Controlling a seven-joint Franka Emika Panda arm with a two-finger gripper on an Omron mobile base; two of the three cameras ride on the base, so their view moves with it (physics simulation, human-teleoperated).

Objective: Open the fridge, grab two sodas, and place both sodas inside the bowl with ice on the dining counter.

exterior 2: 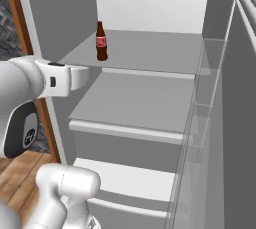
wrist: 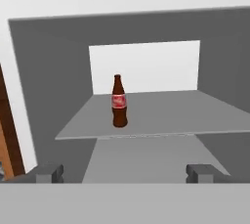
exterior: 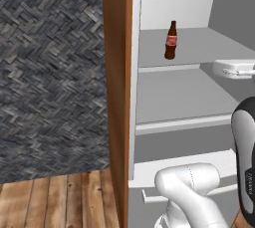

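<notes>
Your pincer point(wrist: 125, 173) hung spread and empty before the open fridge point(exterior 2: 150, 108), level with the gap below its upper shelf point(wrist: 161, 115). You had the cola bottle point(wrist: 118, 101) upright there, ahead, slightly higher and just left of centre.

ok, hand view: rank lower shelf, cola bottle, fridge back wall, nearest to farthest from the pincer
1. Lower shelf: just ahead of the open pincer, below the bottle's shelf.
2. Cola bottle: upright on the upper shelf, near its front edge, slightly left of centre.
3. Fridge back wall: white panel behind the bottle, farthest.
</notes>
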